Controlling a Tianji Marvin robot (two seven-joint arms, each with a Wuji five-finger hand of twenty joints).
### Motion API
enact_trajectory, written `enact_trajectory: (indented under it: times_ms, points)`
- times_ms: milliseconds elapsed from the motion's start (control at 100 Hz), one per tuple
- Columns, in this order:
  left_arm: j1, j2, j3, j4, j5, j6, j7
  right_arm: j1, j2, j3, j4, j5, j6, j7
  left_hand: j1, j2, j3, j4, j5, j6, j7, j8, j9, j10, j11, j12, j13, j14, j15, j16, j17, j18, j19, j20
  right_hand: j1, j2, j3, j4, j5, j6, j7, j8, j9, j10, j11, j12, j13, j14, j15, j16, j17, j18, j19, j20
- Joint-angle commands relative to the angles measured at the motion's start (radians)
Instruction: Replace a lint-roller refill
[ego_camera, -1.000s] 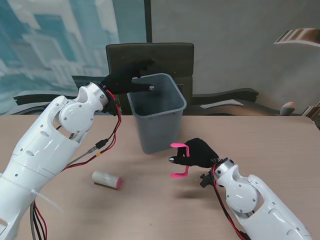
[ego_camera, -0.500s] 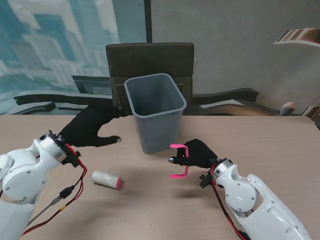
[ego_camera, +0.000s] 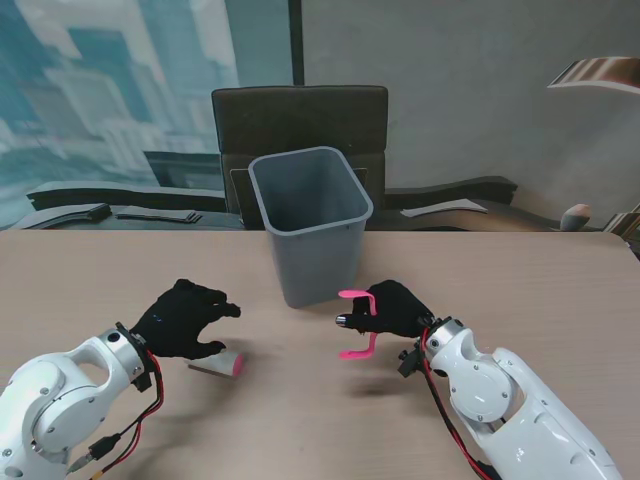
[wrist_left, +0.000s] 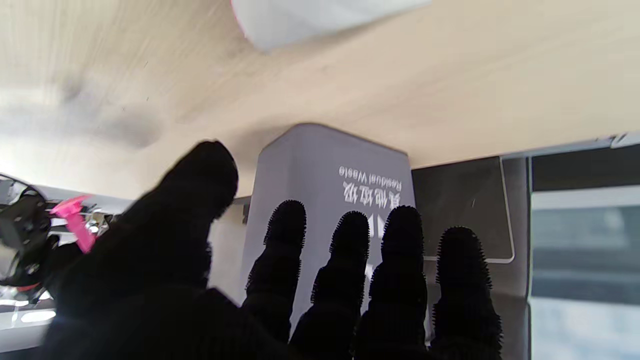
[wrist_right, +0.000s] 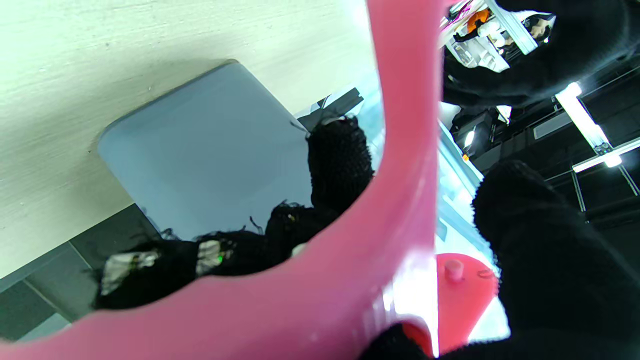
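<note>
A white refill roll with a pink end (ego_camera: 222, 363) lies on the wooden table, nearer to me than the bin and to its left; the left wrist view shows it as a white blur (wrist_left: 320, 17). My left hand (ego_camera: 186, 318) hovers over the roll's left end with fingers spread, holding nothing. To the right of the bin's base, my right hand (ego_camera: 398, 308) is shut on the pink lint-roller frame (ego_camera: 360, 320), raised a little off the table. That frame (wrist_right: 400, 165) fills the right wrist view, with no roll on it.
A grey waste bin (ego_camera: 310, 225) stands upright at the table's middle, between the two hands. A dark chair (ego_camera: 300, 115) sits behind the table. The bin's side with printed lettering (wrist_left: 350, 190) faces my left hand.
My left hand came away from the bin's rim, swung toward me and dropped down over the refill roll. The right hand and pink frame have not moved.
</note>
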Motion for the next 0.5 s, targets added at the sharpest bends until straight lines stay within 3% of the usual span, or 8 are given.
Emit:
enact_trajectory:
  times_ms: [0, 50, 100, 490]
  points:
    - [-0.009, 0.000, 0.016, 0.024, 0.028, 0.017, -0.019, -0.009, 0.002, 0.007, -0.008, -0.001, -0.001, 0.017, -0.044, -0.031, 0.028, -0.031, -0.005, 0.001, -0.021, -0.016, -0.013, -0.009, -0.019, -0.027, -0.005, -0.010, -0.024, -0.016, -0.012, 0.006, -0.023, 0.008, 0.012, 0.021, -0.014, -0.034, 0.052, 0.132, -0.007, -0.007, 0.078, 0.088, 0.104, -0.013, -0.028, -0.282, 0.109, 0.007, 0.050, -0.230, 0.199, -0.034]
    - [-0.021, 0.004, 0.035, 0.042, 0.050, 0.035, -0.023, -0.011, 0.003, 0.011, -0.010, 0.003, 0.002, 0.024, -0.078, -0.038, 0.067, -0.061, -0.014, 0.011, -0.020, -0.022, -0.023, -0.003, -0.017, -0.030, -0.008, -0.010, -0.026, -0.017, -0.011, 0.006, -0.028, 0.012, 0.013, 0.022, -0.014, -0.033, 0.053, 0.132, -0.007, -0.007, 0.078, 0.088, 0.104, -0.013, -0.028, -0.281, 0.110, 0.007, 0.050, -0.230, 0.199, -0.034]
    - [-0.031, 0.006, 0.052, 0.058, 0.067, 0.052, -0.029, -0.013, 0.003, 0.013, -0.011, 0.005, 0.003, 0.026, -0.092, -0.038, 0.068, -0.069, -0.035, 0.030, -0.029, -0.026, -0.028, -0.001, -0.017, -0.030, -0.010, -0.010, -0.026, -0.017, -0.009, 0.002, -0.028, 0.014, 0.015, 0.021, -0.015, -0.033, 0.053, 0.132, -0.007, -0.008, 0.078, 0.089, 0.104, -0.013, -0.028, -0.279, 0.110, 0.008, 0.050, -0.230, 0.199, -0.034]
    - [-0.030, 0.016, 0.077, 0.084, 0.115, 0.085, -0.075, -0.012, 0.002, 0.014, -0.006, 0.000, 0.002, 0.018, -0.061, -0.075, 0.113, -0.074, -0.064, 0.041, -0.047, -0.030, -0.070, 0.004, -0.027, -0.038, -0.033, -0.011, -0.040, -0.027, -0.017, -0.002, -0.044, 0.012, 0.019, 0.022, -0.016, -0.032, 0.053, 0.131, -0.006, -0.009, 0.078, 0.090, 0.104, -0.012, -0.028, -0.278, 0.109, 0.006, 0.050, -0.230, 0.199, -0.034]
